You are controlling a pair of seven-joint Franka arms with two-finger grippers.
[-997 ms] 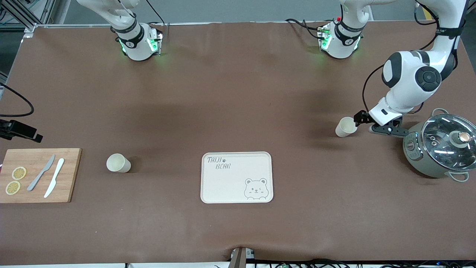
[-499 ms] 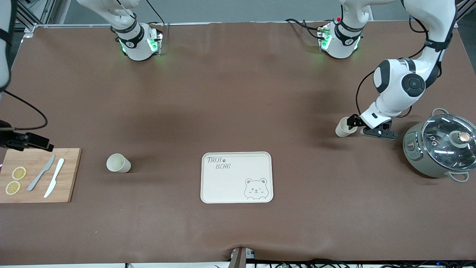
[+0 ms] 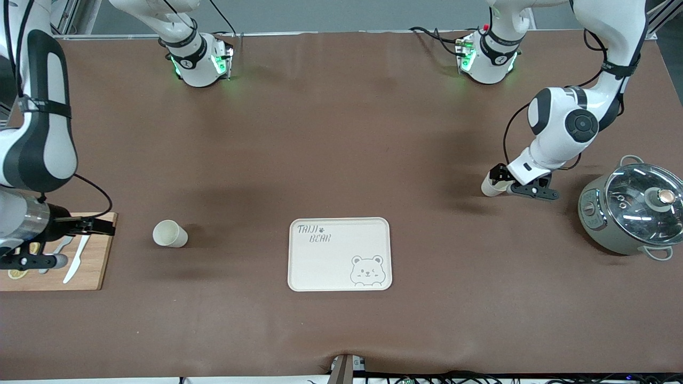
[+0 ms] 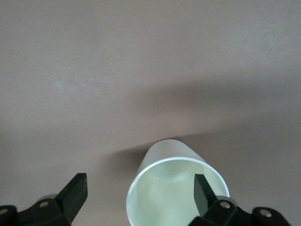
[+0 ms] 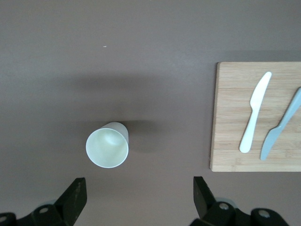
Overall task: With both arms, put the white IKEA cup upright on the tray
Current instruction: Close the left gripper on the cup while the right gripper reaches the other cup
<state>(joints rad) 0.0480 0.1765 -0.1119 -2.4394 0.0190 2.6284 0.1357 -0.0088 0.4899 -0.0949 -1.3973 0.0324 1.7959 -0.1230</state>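
Tray (image 3: 340, 254): set mid-worktop (image 3: 341, 133), bare. Cup (image 3: 489, 185): standing near pot (image 3: 629, 208), straddled by spread left pincer (image 3: 501, 178). Second cup (image 3: 169, 233): standing beside cutting board (image 3: 90, 266); right pincer (image 3: 101, 228), released, held over board's edge.

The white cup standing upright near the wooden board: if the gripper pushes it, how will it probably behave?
The cup stands upright on the table, so a push against its wall would probably slide it or tip it over. It looks thin-walled and empty, so likely light and easily knocked away. Its smooth surface may slip between the fingers of the open right gripper.
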